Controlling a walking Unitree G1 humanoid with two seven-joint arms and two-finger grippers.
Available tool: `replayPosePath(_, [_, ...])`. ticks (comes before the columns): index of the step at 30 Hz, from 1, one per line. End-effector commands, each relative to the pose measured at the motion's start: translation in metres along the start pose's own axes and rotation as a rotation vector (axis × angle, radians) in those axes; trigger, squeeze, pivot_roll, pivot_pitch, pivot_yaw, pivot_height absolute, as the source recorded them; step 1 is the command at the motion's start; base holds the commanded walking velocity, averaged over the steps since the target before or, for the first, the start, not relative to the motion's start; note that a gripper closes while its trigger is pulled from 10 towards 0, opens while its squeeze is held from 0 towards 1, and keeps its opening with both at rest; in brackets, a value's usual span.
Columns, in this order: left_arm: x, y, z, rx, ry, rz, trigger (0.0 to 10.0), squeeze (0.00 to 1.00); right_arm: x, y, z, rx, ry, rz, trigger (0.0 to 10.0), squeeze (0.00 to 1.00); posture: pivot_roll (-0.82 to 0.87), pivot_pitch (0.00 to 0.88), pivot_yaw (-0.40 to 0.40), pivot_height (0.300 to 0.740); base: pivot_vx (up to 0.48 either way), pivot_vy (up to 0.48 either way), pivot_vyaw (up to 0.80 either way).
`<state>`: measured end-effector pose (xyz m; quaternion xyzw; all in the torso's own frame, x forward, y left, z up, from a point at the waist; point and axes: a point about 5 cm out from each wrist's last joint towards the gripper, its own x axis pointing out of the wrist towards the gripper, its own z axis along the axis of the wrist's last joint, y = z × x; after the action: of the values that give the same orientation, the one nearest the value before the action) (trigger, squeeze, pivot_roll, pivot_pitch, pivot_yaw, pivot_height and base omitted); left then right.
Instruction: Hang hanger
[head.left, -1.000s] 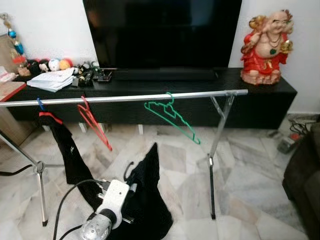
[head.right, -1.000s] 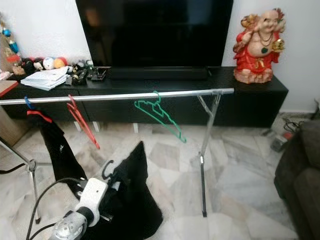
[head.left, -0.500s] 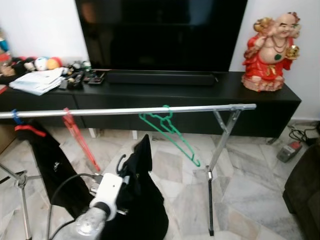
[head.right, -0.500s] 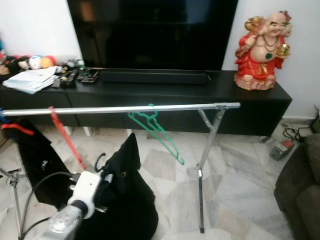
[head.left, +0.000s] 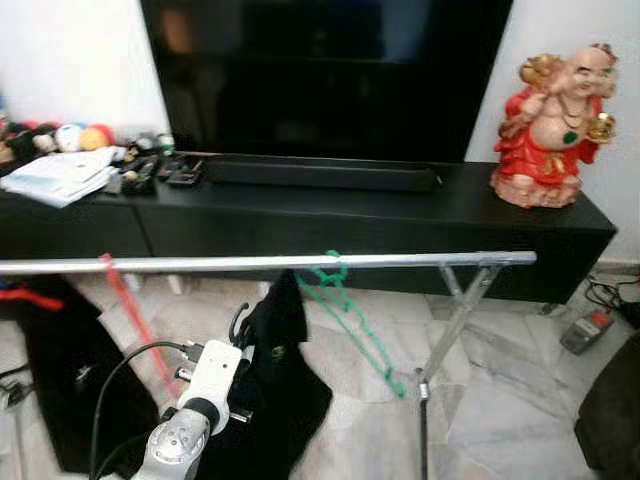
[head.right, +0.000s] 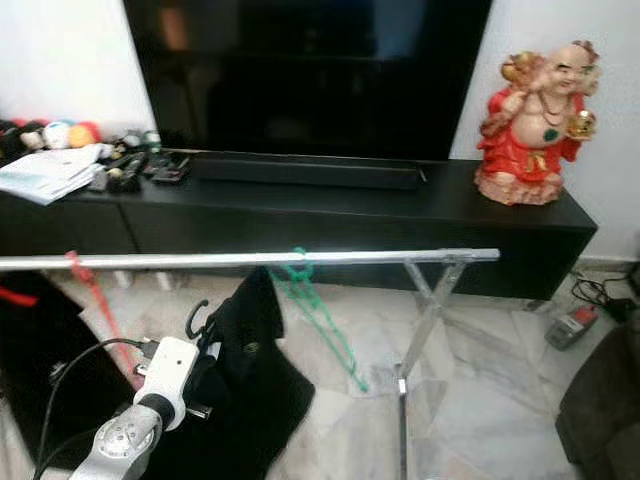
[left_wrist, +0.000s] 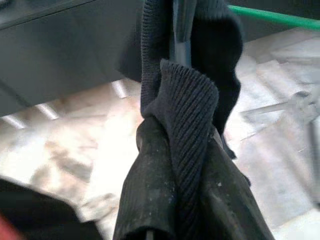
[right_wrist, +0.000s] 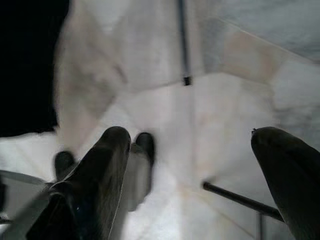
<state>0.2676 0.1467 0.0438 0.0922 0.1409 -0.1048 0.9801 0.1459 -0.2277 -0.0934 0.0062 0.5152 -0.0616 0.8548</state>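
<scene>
My left pincer (left_wrist: 175, 200) was clamped on the collar of a black garment (head.left: 275, 380) on its dark hanger (head.left: 236, 322), just below the silver rail (head.left: 260, 263), left of the green hanger (head.left: 350, 315). My right pincer (right_wrist: 200, 185) hung with its fingers spread wide over the marble floor (right_wrist: 165, 90), gripping nothing.

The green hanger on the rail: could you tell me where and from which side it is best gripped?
Probably the long sloping arm of the green hanger, from the robot's side. It hangs free below the rail, right of the black garment in the left gripper.

a home living room: big television (head.left: 325, 70) on a black console (head.left: 330, 215), marble floor (head.left: 520, 390).
</scene>
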Motion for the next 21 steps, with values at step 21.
replayPosePath(21, [0.014, 0.031, 0.023, -0.003, -0.062, 0.162, 10.0, 0.0, 0.002, 0.007, 0.01, -0.013, -0.023, 0.023, 10.0, 0.0, 0.06, 0.0, -0.005, 0.74, 0.0, 0.0, 0.0])
